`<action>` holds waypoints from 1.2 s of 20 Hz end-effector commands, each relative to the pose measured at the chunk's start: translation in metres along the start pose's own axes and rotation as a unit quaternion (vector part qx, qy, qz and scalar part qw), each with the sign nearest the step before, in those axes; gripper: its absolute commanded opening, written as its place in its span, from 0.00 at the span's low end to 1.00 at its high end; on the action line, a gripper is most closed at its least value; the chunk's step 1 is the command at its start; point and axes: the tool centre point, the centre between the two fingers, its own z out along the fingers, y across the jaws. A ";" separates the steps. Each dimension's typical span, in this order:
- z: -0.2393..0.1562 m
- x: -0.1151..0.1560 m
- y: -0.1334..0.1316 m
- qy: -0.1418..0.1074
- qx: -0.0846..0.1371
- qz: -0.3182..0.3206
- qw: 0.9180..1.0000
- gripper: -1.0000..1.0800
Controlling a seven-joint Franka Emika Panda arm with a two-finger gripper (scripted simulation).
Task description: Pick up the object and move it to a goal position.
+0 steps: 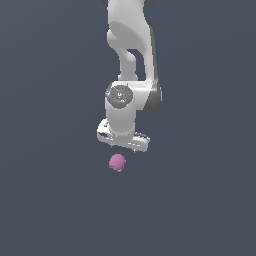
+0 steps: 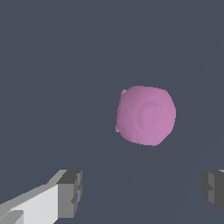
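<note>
Pink object (image 1: 117, 162) (image 2: 146, 114) lies on the dark grey worktop (image 1: 200, 200) just below the white hand (image 2: 140, 192), whose fingers (image 2: 70, 192) stand wide apart, holding nothing.

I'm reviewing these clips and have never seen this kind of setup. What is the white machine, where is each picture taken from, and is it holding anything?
These are simulator renders. The white machine is a robot arm, seen in the exterior view from a camera off the arm. Its pincer hangs close to a small pink lumpy blob, which lies on the plain dark grey surface. The other picture comes from a camera on the wrist: it shows the blob beyond two spread fingertips. The pincer is open and holds nothing.
</note>
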 end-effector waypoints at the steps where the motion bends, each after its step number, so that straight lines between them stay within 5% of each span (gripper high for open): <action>1: 0.007 0.014 0.007 0.007 0.002 0.029 1.000 0.96; 9: 0.021 0.038 0.020 0.019 0.004 0.079 0.997 0.96; 24: 0.061 0.040 0.021 0.020 0.005 0.083 0.996 0.96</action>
